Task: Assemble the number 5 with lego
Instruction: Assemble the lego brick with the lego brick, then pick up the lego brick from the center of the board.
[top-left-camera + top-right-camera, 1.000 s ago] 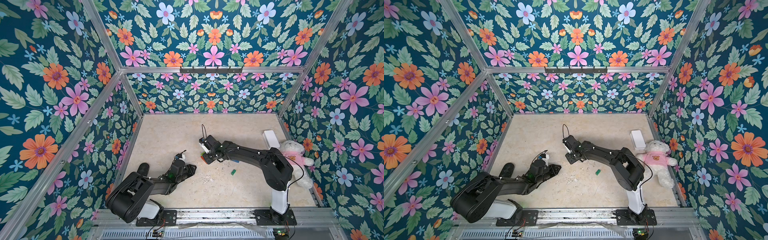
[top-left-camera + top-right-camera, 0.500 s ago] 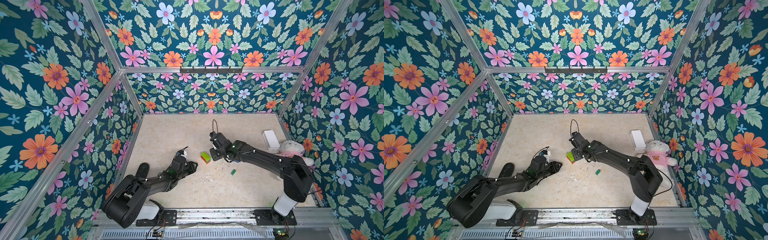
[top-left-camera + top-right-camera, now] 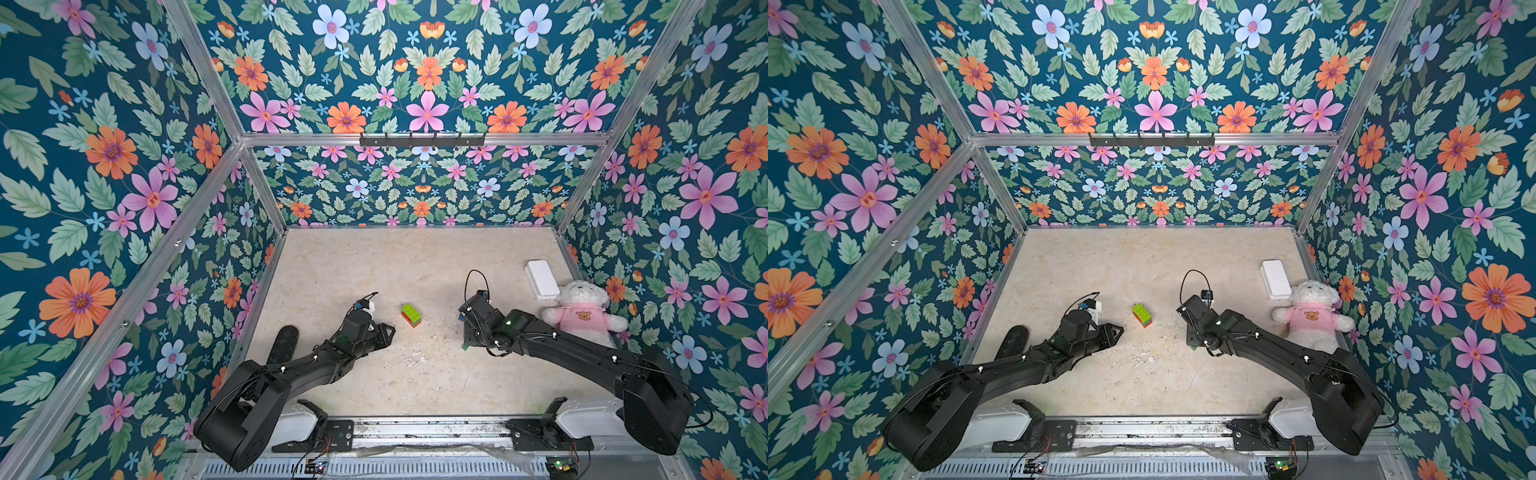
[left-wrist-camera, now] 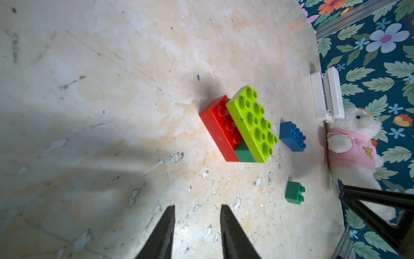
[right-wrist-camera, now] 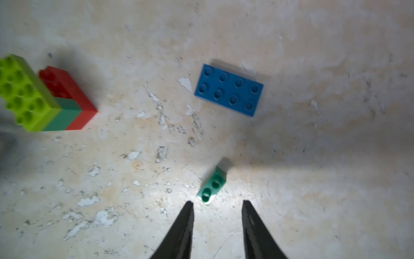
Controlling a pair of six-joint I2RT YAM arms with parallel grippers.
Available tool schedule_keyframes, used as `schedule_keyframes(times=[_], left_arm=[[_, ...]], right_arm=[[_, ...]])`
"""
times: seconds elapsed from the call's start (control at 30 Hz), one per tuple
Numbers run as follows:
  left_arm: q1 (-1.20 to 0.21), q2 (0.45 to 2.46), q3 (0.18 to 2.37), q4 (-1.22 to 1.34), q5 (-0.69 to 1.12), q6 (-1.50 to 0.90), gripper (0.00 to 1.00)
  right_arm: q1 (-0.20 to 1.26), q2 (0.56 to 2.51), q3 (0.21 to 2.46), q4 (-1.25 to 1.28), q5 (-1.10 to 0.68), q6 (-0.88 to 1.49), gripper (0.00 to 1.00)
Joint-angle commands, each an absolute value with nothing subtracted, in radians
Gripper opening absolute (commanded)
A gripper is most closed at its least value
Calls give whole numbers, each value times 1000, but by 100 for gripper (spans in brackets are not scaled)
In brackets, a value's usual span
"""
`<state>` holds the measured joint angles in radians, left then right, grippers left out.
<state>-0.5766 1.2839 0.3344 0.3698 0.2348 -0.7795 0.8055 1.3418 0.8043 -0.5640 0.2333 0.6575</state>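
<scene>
A joined stack of lego [image 3: 411, 315] [image 3: 1142, 315] stands free mid-floor: lime-green brick [image 4: 252, 122] on top, a small dark-green one [image 4: 244, 153] under it, red brick [image 4: 218, 127] at the bottom. A loose blue brick [image 5: 228, 89] [image 4: 292, 136] and a small dark-green brick [image 5: 211, 185] [image 4: 294, 195] lie to its right, mostly hidden under my right arm in both top views. My left gripper [image 3: 390, 331] [image 4: 197, 207] is open and empty, left of the stack. My right gripper [image 3: 468, 338] [image 5: 217, 203] is open just short of the small green brick, not touching it.
A white box [image 3: 541, 279] and a plush bear in a pink shirt [image 3: 579, 313] sit against the right wall. A black oval object [image 3: 282, 345] lies by the left wall. Flowered walls close in the floor on three sides.
My right gripper let go of the lego stack and swung right to the small green brick. The stack stays standing on the floor. My left gripper opened a little.
</scene>
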Motion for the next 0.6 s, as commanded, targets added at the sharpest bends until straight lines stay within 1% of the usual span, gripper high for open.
schedule_keyframes(times=[0.0,0.17,0.33,0.47,0.57], left_arm=[[-576,1292,319,414,238,-792,37],[-577,1296,302,434,248,-800,38],[-577,1293,294,436,241,-801,38],[-576,1301,285,447,242,-805,38],[-577,1306,281,455,243,-807,38]], right_arm=[[808,1342,758,-508,189,728,38],[811,1368,734,-445,163,749,41],[813,1424,741,-399,143,750,41],[815,1469,764,-404,143,747,35],[815,1483,768,-406,143,743,28]])
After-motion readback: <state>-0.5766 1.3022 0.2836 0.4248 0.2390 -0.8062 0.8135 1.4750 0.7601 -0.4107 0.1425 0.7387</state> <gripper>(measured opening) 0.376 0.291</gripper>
